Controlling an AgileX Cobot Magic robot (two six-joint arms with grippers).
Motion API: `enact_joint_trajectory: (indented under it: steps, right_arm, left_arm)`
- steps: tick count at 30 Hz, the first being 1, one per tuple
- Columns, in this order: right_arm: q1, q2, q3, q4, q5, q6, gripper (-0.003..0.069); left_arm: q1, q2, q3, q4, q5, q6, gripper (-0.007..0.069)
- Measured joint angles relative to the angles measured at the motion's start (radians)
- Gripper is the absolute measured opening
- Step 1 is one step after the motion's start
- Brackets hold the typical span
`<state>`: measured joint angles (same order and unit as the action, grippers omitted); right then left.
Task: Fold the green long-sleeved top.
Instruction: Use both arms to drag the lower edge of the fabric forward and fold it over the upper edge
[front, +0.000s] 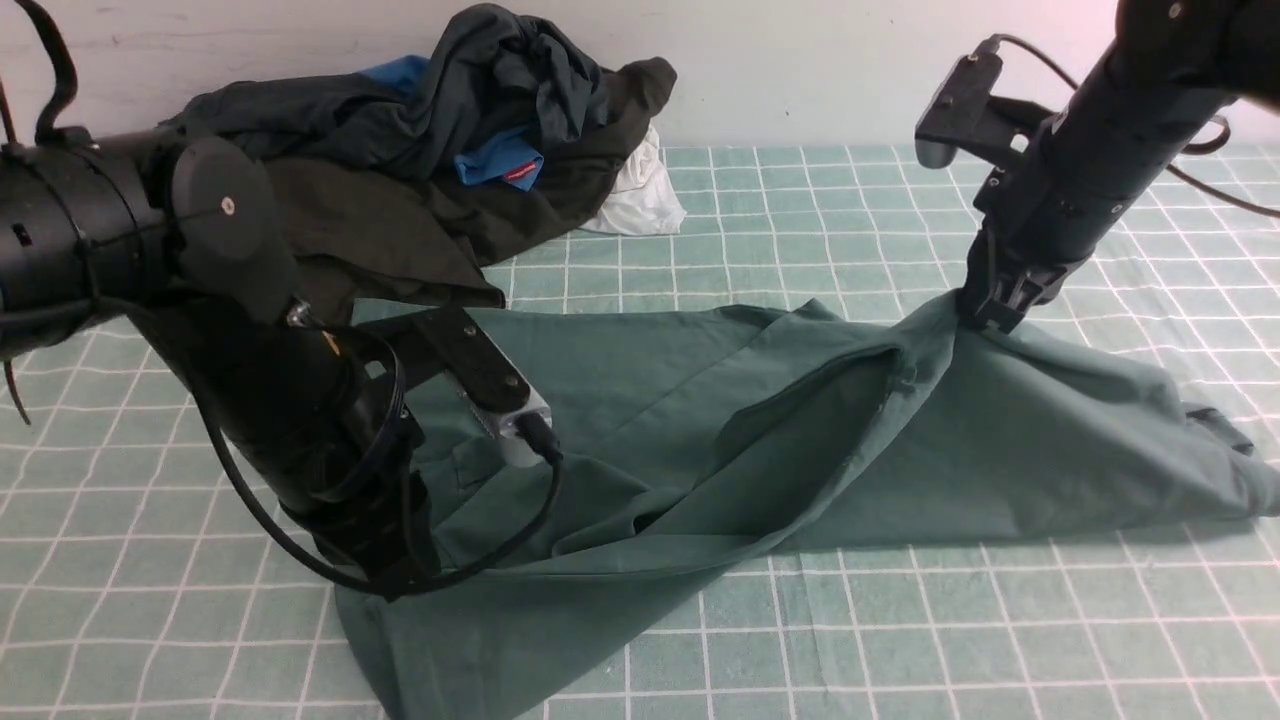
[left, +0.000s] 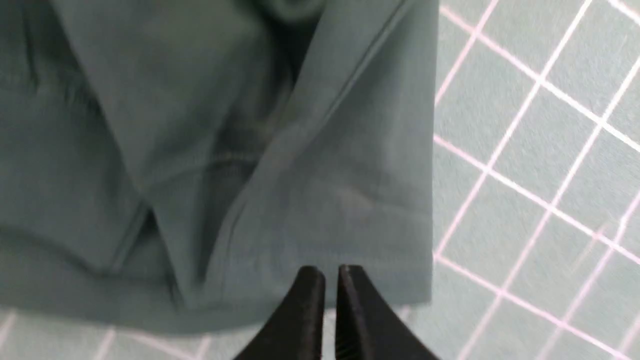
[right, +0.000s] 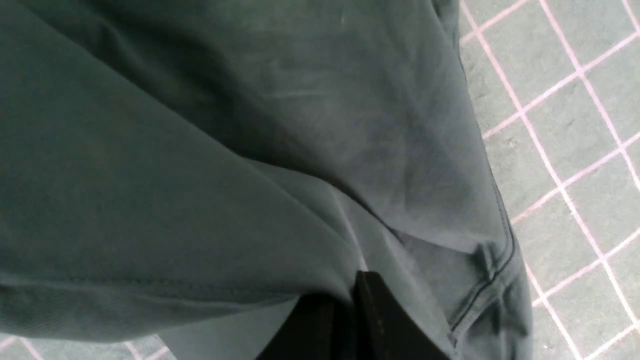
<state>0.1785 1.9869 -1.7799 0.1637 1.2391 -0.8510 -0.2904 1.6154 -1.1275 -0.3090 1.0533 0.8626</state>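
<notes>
Sprawling across the middle of the desk, the green long-sleeved top (front: 700, 430) lies rumpled on a light-green checked cloth (front: 900, 620), reaching from the near left of the scene to its right edge. Its left part lies flat, while its right half rises into a peak toward the far right. At that peak the right gripper (front: 985, 315) points down, pressed together on a pinch of the fabric. The right wrist view shows the cloth draped over the dark fingers (right: 380, 310), with a stitched seam just beside them.

The left arm (front: 290, 420) bends low over the top's left part, and in the front view its own bulk hides its tip. From the left wrist view, the left gripper (left: 330, 272) sits at the hemmed edge of the top, its tips nearly touching with only a thin slit between them. Whether any fabric is caught in that slit I cannot tell.

Behind the left arm, against the pale wall (front: 850, 60), a heap of dark clothes (front: 400, 200) rests on the desk just behind the top. A blue garment (front: 500, 160) and a white one (front: 640, 195) show in the heap.
</notes>
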Motion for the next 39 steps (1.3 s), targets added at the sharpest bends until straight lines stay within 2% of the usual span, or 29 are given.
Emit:
enact_joint_trajectory:
  steps: [1, 7, 8, 9, 11, 13, 15, 18, 21, 22, 24, 25, 26, 27, 29, 34, 39]
  right_arm:
    - [0.000, 0.000, 0.000, 0.001, 0.000, 0.000, 0.0020]
    - [0.000, 0.000, 0.000, 0.018, 0.000, 0.000, 0.0020]
    - [0.000, 0.000, 0.000, 0.022, 0.000, -0.002, 0.0020]
    - [0.000, 0.000, 0.000, 0.023, 0.000, -0.003, 0.0020]
    - [0.000, 0.000, 0.000, 0.027, 0.000, -0.007, 0.0020]
    - [0.000, 0.000, 0.000, 0.029, 0.000, -0.008, 0.0020]
    - [0.000, 0.000, 0.000, 0.029, 0.000, -0.009, 0.0020]
    - [0.000, 0.000, 0.000, 0.029, 0.000, -0.009, 0.0020]
    - [0.000, 0.000, 0.000, 0.029, 0.000, -0.009, 0.0020]
    - [0.000, 0.000, 0.000, 0.029, 0.000, -0.009, 0.0020]
    - [0.000, 0.000, 0.000, 0.029, 0.000, -0.009, 0.0020]
    - [0.000, 0.000, 0.000, 0.029, 0.000, -0.009, 0.0020]
    - [0.000, 0.000, 0.000, 0.029, 0.000, -0.009, 0.0020]
    - [0.000, 0.000, 0.000, 0.029, 0.000, -0.009, 0.0020]
    - [0.000, 0.000, 0.000, 0.029, 0.000, -0.009, 0.0020]
    - [0.000, 0.000, 0.000, 0.029, 0.000, -0.002, 0.0020]
    - [0.000, 0.000, -0.001, 0.019, 0.000, 0.000, 0.0020]
  left_arm:
    - [0.000, 0.001, 0.004, -0.001, -0.005, 0.003, 0.0046]
    - [-0.002, 0.046, 0.011, 0.007, -0.075, 0.028, 0.0252]
    - [-0.002, 0.065, 0.011, 0.011, -0.095, 0.031, 0.0309]
    - [-0.002, 0.065, 0.011, 0.011, -0.098, 0.032, 0.0317]
    - [-0.002, 0.104, 0.011, 0.011, -0.126, 0.049, 0.0391]
    - [-0.002, 0.131, 0.011, 0.011, -0.136, 0.076, 0.0432]
    - [-0.002, 0.171, 0.011, 0.007, -0.138, 0.105, 0.0441]
    - [-0.002, 0.193, 0.011, 0.006, -0.138, 0.117, 0.0417]
    - [-0.002, 0.196, 0.010, 0.002, -0.136, 0.120, 0.0305]
    - [-0.002, 0.196, 0.010, 0.002, -0.135, 0.120, 0.0296]
    - [-0.002, 0.196, -0.002, -0.004, -0.105, 0.120, 0.0146]
    - [-0.002, 0.196, -0.003, -0.006, -0.102, 0.120, 0.0134]
    - [-0.002, 0.196, -0.014, -0.007, -0.079, 0.120, 0.0059]
    - [-0.002, 0.196, -0.021, -0.008, -0.063, 0.120, 0.0033]
    - [-0.002, 0.194, -0.035, -0.009, -0.035, 0.120, 0.0007]
    - [-0.002, 0.192, -0.090, -0.009, 0.045, 0.100, -0.0003]
    - [0.029, 0.192, -0.226, 0.003, 0.122, 0.023, -0.0003]
